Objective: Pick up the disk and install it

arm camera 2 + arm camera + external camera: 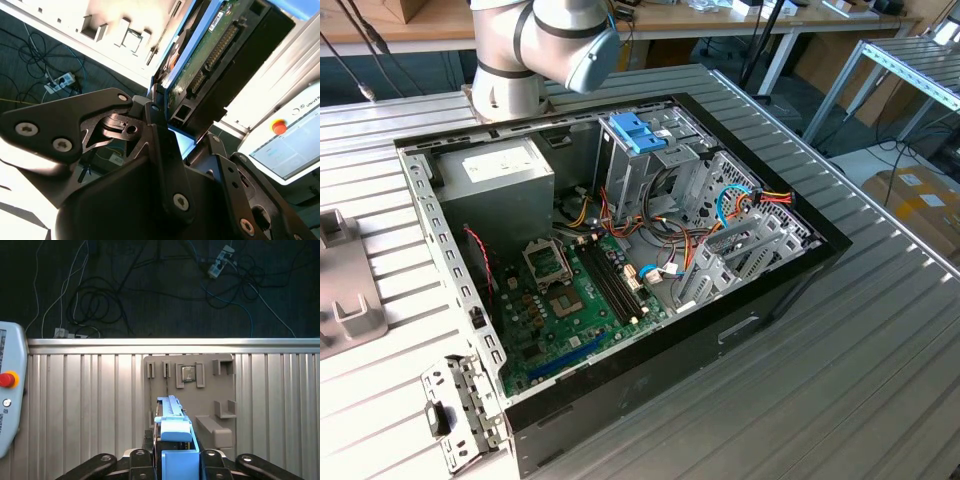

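Disk (220, 45): held in the air by the jaws. The second wrist view shows its green circuit-board face and connector row, with a light-blue rail along one long edge.
Jaws: closed on the disk, one finger on each side. In the first wrist view the disk (175, 427) sits edge-on between them.
Where it hangs: above the ribbed metal bench (75, 405), over a grey holder tray (210, 390) with empty slots, near the bench edge. Beyond that edge are a dark floor and loose cables (100, 295).
Handling, as I judge it: a stiff metal body, fairly heavy for its size and fragile inside, so it should not be knocked or dropped. The plastic rails likely flex a little and are smooth.
Where to hold: the long sides, on or beside the rails. Keep off the bare circuit board and the connector end.
Progress, as I judge it: pick-up done, install not yet done.
Computer case (720, 330): lies open at the centre of the exterior view.
Drive cage (655, 175): upper middle of the case, with a blue tab piece (635, 130) on top.
Power-supply box (500, 185): upper left inside the case.
Motherboard (570, 310): lower left.
Arm (540, 40): its base stands at the top of the exterior view.
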### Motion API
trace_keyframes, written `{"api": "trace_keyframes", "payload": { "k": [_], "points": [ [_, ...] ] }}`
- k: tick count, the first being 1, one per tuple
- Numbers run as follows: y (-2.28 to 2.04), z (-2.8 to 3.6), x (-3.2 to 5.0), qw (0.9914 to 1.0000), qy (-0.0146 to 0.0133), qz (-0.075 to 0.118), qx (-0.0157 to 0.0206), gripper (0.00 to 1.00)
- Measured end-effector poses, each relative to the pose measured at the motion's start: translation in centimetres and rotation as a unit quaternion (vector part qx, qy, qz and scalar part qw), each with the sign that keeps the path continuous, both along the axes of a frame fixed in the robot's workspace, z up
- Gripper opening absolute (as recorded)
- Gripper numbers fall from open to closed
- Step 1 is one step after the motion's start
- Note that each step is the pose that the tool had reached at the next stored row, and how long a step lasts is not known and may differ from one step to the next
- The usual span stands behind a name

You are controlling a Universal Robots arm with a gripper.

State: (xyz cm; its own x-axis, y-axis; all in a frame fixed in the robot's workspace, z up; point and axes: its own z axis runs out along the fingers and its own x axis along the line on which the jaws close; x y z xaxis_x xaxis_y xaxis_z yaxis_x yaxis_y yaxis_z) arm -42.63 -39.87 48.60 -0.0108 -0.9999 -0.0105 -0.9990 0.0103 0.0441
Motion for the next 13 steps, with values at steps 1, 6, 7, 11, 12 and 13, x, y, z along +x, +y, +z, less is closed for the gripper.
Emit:
{"api": "trace_keyframes", "payload": {
  "k": [1, 6, 7, 11, 12, 13],
  "points": [
    [0.00, 0.00, 0.09, 1.00000, 0.0000, 0.000, 0.0000, 0.37],
    [0.00, -0.01, 0.45, 1.00000, 0.0000, 0.000, 0.0000, 0.37],
    [-0.01, -0.01, 0.54, 1.00000, 0.0000, 0.000, -0.0001, 0.37],
    [-0.01, -0.01, 0.83, 1.00000, 0.0000, 0.000, -0.0001, 0.37],
    [-0.01, -0.01, 0.92, 1.00000, 0.0001, 0.000, -0.0001, 0.37],
    [-0.01, -0.02, 1.04, 1.00000, 0.0000, 0.000, -0.0001, 0.37]
  ]
}}
